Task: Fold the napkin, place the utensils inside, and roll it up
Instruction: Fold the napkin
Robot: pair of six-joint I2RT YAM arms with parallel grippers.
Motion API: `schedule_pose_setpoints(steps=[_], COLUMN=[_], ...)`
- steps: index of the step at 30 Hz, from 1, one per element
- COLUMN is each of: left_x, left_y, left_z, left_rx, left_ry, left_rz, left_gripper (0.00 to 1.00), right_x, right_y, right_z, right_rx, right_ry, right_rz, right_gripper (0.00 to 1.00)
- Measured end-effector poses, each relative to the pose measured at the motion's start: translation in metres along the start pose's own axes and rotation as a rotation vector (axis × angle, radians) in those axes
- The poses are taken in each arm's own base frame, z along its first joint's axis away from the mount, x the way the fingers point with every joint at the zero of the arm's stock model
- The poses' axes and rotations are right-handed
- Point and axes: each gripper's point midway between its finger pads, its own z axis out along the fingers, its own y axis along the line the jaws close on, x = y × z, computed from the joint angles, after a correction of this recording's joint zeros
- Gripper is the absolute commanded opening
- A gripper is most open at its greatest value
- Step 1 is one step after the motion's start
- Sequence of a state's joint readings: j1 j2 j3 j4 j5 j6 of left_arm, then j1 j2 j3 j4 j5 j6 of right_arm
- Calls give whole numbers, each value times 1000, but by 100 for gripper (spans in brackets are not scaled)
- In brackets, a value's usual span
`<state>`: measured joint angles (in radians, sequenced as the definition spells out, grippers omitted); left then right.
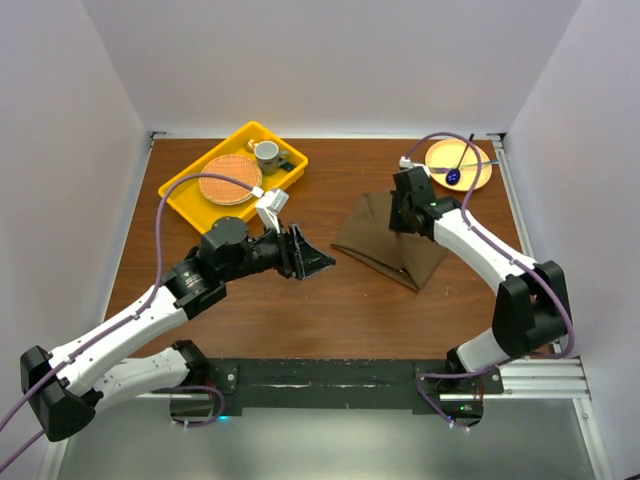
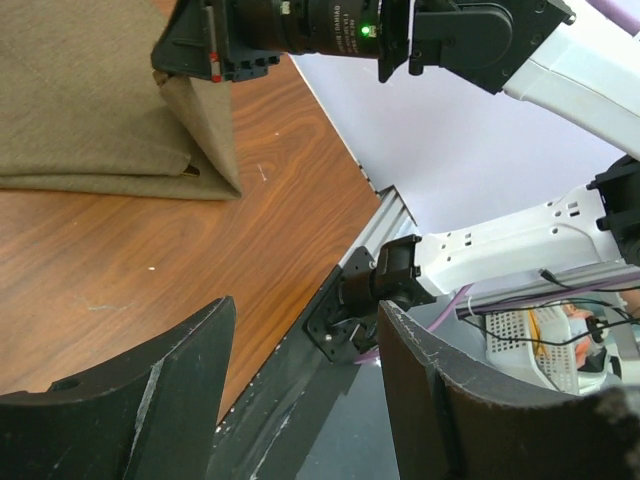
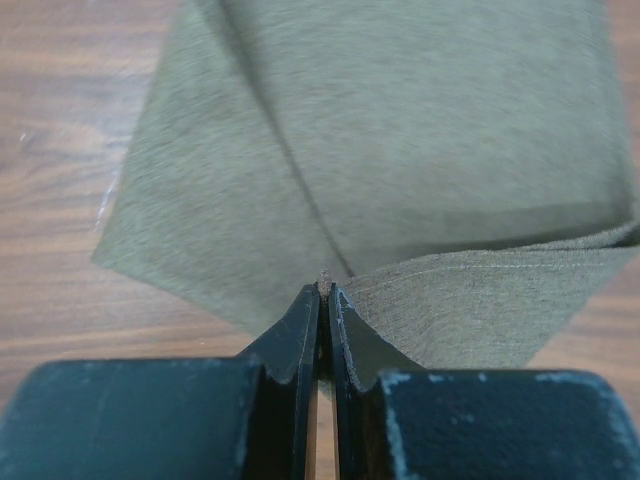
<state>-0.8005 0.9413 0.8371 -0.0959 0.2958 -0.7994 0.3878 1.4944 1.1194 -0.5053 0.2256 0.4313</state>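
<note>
Left gripper (image 2: 305, 320): two dark, scuffed fingers (image 2: 150, 400) at the bottom edge, spread wide, nothing between them. Reddish-brown wooden tabletop (image 2: 120, 260) fills the left half. Upper left: thin olive-brown cloth napkin (image 2: 90, 110), folded flat, one corner drawn up off the wood into the black right gripper (image 2: 190, 55). White right arm (image 2: 570, 70) crosses top right. Black metal rail (image 2: 290, 400) lines the table edge.

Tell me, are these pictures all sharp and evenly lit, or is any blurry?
Top view: sharp, evenly lit, only soft shadows on the table. Right wrist view: the napkin looks soft farther off, its weave crisper near the right gripper pinching it. Left wrist view: the left gripper is dark with little detail; the scene sits tilted.
</note>
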Motion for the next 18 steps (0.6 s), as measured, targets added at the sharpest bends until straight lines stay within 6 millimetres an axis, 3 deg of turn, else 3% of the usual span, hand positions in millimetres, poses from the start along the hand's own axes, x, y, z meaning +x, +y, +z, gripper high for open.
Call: schedule_pose_setpoints(steps=[11,18], left_x=[2,2], left_y=[7,7], left_z=[-1,-2], left_rx=[-36,-41], left_ry=[7,10], left_rz=[1,-1], left_gripper=[64,65], right_x=[-6,-7], right_y=[58,75], right_z=[13,16], right_rx=[-79,-88], right_ry=[1,-6], right_rz=[-166,-213], right_gripper=[6,7])
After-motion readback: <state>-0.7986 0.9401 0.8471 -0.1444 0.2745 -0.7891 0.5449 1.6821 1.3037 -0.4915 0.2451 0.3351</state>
